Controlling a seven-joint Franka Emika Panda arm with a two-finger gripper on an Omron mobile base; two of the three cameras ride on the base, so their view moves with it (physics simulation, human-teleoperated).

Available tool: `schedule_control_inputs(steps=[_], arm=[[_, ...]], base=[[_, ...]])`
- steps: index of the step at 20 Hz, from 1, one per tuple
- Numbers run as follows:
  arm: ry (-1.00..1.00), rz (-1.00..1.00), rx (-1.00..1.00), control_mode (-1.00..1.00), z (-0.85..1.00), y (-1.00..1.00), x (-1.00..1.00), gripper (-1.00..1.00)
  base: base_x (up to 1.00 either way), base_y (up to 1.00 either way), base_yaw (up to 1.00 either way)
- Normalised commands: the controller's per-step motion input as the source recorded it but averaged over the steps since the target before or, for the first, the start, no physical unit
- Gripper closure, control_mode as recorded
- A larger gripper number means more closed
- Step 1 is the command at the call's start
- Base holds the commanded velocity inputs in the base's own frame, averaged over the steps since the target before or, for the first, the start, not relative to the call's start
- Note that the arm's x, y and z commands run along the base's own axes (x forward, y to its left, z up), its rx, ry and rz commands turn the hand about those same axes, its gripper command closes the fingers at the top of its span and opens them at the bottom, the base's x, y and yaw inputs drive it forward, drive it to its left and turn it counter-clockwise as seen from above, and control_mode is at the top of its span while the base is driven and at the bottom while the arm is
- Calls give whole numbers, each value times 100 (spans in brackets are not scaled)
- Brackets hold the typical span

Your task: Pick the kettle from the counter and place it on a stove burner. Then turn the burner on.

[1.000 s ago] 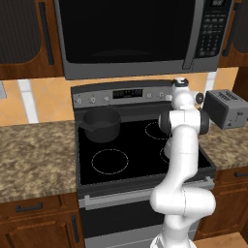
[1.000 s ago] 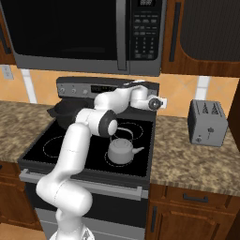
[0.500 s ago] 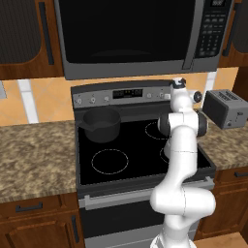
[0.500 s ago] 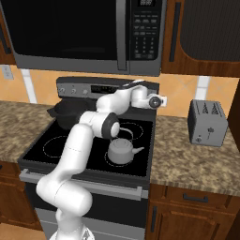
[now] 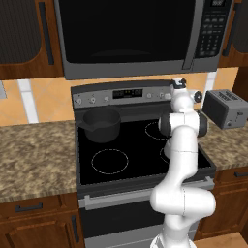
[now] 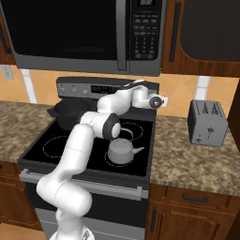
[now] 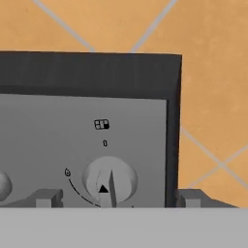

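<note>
The kettle (image 6: 123,151) sits on a small front burner ring of the black cooktop (image 5: 138,152), centre of the right base frame, so placing looks done. The pincer (image 7: 112,198) hovers spread at the lower edge of the hand frame, fingertips (image 7: 47,197) flanking the rightmost knob (image 7: 109,180), ready to turn it. Compared with earlier frames, the arm has barely shifted.

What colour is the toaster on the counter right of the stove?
Silvery grey toaster, clearest in the right base view.

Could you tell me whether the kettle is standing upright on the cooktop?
Upright: the kettle sits level on the black cooktop, lid on top, spout pointing sideways.
</note>
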Motion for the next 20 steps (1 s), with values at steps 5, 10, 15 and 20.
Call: schedule_control_inputs(steps=[5, 10, 15, 20], arm=[[-7, -9, -2, -100, 8, 12, 0, -100], [-3, -10, -2, -100, 1, 1, 0, -100], [-1, -2, 0, -100, 0, 1, 0, -100], [-1, 0, 0, -100, 0, 2, 0, -100]], base=[[0, 0, 0], [0, 0, 0], [0, 0, 0], [0, 0, 0]])
